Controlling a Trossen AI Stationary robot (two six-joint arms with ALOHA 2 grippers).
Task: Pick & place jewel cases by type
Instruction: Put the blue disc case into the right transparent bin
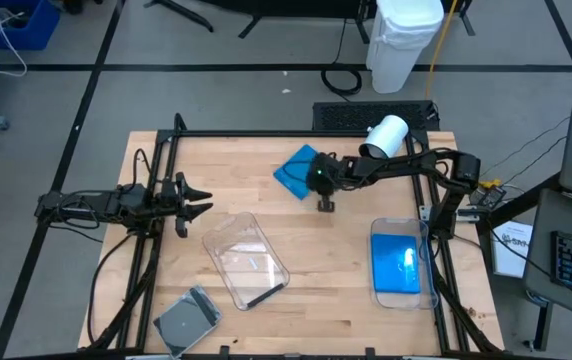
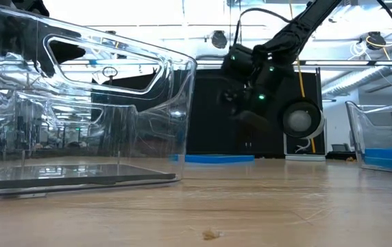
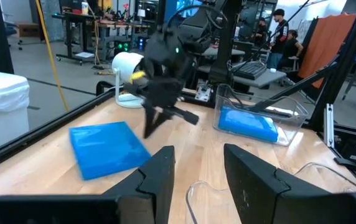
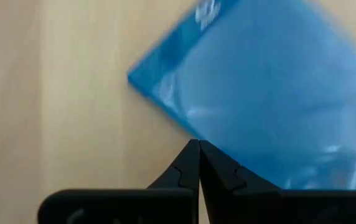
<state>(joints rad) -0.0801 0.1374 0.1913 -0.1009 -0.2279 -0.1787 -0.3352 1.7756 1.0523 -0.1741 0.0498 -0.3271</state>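
High view: right gripper hangs over mid-table just beside the loose blue jewel case, jaws pinched fully shut, holding nothing. Risk: coming down closed, it would shove or skate the case instead of straddling an edge; the case is thin, flat, slick plastic on smooth butcher-block table, so it'll likely slide. Left gripper waits at the left edge, jaws partly apart, empty. Clear tub in the middle holds a dark case; a second clear tub on the right holds blue case(s). Grey case sits loose near the front edge.

Low view: near tub wall is glossy, thin, rounded at the corners, full of reflections. Blue case reads as a low slab lying flat on the wood, no lip to get a finger under. Risk: fingertips jam into the table.

Left wrist view: blue case lies flat, matte-glossy square with crisp corners; right gripper is close above its far corner. Right-hand tub sits well apart from it, so a weak pinch could drop the case en route.

Right wrist view: closed tips sit over the case's edge, not across it. Translucent blue, soft highlights.
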